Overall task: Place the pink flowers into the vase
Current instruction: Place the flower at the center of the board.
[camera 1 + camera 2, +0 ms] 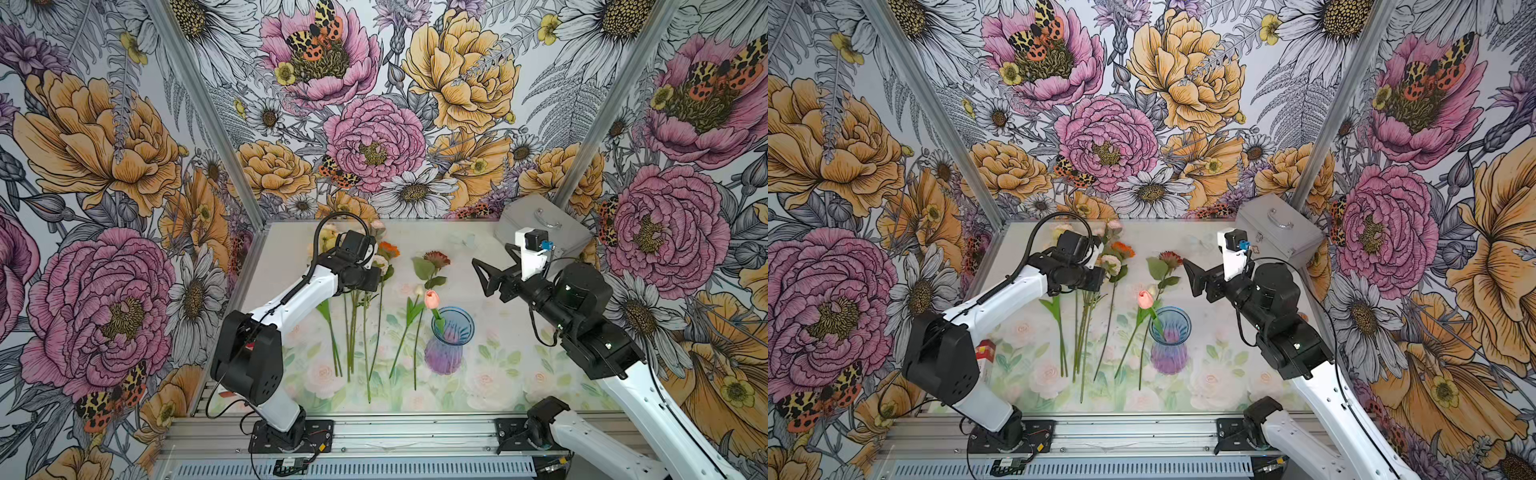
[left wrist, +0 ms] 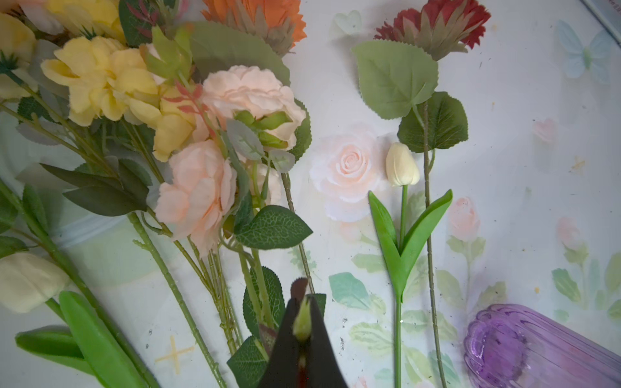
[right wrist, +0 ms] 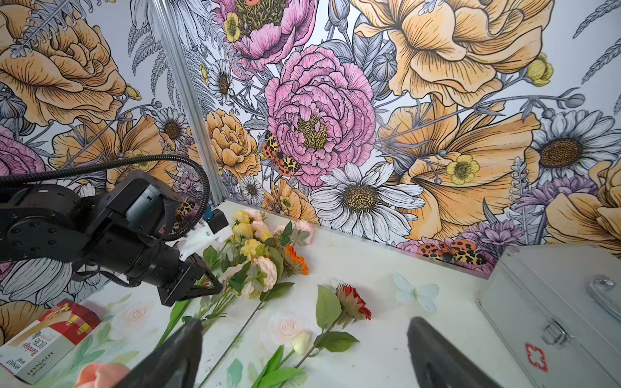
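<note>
over the pink flowers [image 2: 198, 198], left jaws were shut on a green bud [image 2: 301, 324], likely to carry it to the vase [image 1: 444, 357], while right jaws hung wide open, empty.

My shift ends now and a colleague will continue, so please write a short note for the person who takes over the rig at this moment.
Left gripper: shut on a green bud among the stems of the pink sprays.
Right gripper: open, empty, in the air near the dark red flower.
Done: the pink tulip stands in the vase.
Left to do: the pink sprays lie on the table, mixed with the yellow flowers; none is in the vase.
</note>
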`<action>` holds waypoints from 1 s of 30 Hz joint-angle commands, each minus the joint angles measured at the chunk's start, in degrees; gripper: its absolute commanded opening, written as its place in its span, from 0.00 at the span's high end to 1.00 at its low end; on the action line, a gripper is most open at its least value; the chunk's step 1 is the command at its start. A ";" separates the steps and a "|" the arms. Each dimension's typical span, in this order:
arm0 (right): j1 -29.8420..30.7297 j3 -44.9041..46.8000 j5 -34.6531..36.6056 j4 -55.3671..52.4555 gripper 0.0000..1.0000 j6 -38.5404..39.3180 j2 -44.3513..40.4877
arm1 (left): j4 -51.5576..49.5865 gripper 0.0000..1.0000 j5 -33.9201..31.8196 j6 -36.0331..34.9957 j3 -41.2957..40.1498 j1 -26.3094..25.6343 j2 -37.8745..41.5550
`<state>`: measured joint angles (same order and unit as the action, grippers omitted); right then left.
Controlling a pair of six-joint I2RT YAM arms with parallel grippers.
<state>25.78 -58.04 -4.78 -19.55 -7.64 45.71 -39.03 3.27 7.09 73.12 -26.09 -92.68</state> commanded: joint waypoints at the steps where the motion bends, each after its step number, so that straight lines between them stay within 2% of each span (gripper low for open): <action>1: -0.43 -1.19 -0.94 0.46 0.04 -0.08 -0.23 | 4.08 1.00 -2.34 0.85 -1.08 -0.45 1.11; 4: -0.47 -1.20 -1.11 0.46 0.04 -0.09 -0.20 | 4.12 0.98 -2.95 1.46 -1.96 -0.98 0.47; 10: -0.47 -0.69 -1.70 0.47 0.04 -0.51 -0.41 | 4.07 0.87 -4.05 3.44 -3.93 -1.85 -1.36; 21: -0.47 0.53 -1.67 0.37 0.04 -1.15 -1.71 | 4.01 0.72 -2.83 6.27 -3.62 -2.86 -7.82; 24: -0.47 0.98 -1.45 0.36 0.04 -1.23 -2.25 | 4.04 0.61 -2.73 6.53 -2.93 -3.42 -9.29; 25: -0.47 1.08 -1.29 0.39 0.04 -1.28 -2.52 | 4.04 0.53 -2.66 6.59 -2.65 -3.51 -9.53; 26: -0.51 1.16 -1.16 0.39 0.04 -1.32 -2.62 | 4.05 0.42 -2.70 6.62 -2.50 -3.65 -9.62; 27: -0.52 1.33 -1.07 0.32 0.04 -1.38 -2.75 | 4.05 0.27 -2.77 6.65 -2.24 -3.76 -9.71; 28: -0.56 1.37 -1.03 0.32 0.04 -1.44 -2.90 | 3.95 0.03 -3.07 6.68 -2.11 -3.80 -9.63; 30: -0.51 1.46 -0.93 0.35 0.04 -1.50 -2.98 | 3.96 0.01 -3.27 6.88 -1.95 -3.87 -9.30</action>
<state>25.65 -57.21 -5.89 -19.53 -8.12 43.31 -36.53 0.82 13.56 69.58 -29.52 -102.37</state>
